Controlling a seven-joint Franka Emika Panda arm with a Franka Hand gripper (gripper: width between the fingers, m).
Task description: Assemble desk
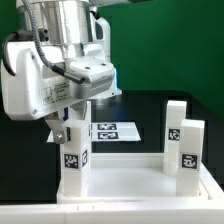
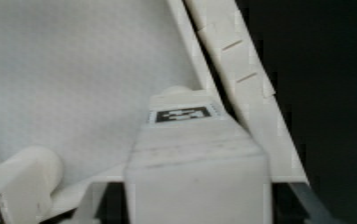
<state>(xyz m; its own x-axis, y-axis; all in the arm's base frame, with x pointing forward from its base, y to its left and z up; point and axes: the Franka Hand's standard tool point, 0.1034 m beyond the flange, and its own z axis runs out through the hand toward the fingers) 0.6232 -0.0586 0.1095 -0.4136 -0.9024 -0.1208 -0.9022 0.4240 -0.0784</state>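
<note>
Exterior view, from its left. You have the arm's white body (image 1: 35,75) filling the upper corner, wrist pointing straight down over the near end of the desk panel (image 1: 130,182).

- Gripper (image 1: 70,132): jaws drawn in part-way, one finger on each side of the top of the left leg (image 1: 73,158). They look clamped on it. In the wrist view the same leg (image 2: 193,170) fills the space under the gripper (image 2: 193,195), with one pale finger (image 2: 24,185) pressed close at its flank. The other finger is not clear there.
- Left leg: a white block, upright, tag facing the camera, its foot down at the panel's corner on that side. You cannot tell from here whether it is seated in a socket or only resting on the surface. The wrist view shows a tag (image 2: 184,113) at the far end of the block.
- Panel: lies flat and white along the bottom of the exterior view, raised rim visible. In the wrist view its flat face (image 2: 68,90) and a rim edge (image 2: 228,55) run slantwise past the leg.
- Middle: the marker board (image 1: 115,131) lies flat on the black table (image 1: 140,110), beyond the panel and apart from the legs.
- Exterior view's right: two more legs stand upright near each other. The rear leg (image 1: 175,122) is behind the front leg (image 1: 190,146), both with tags facing out. Whether they stand on the panel or just past its rim is unclear.
</note>
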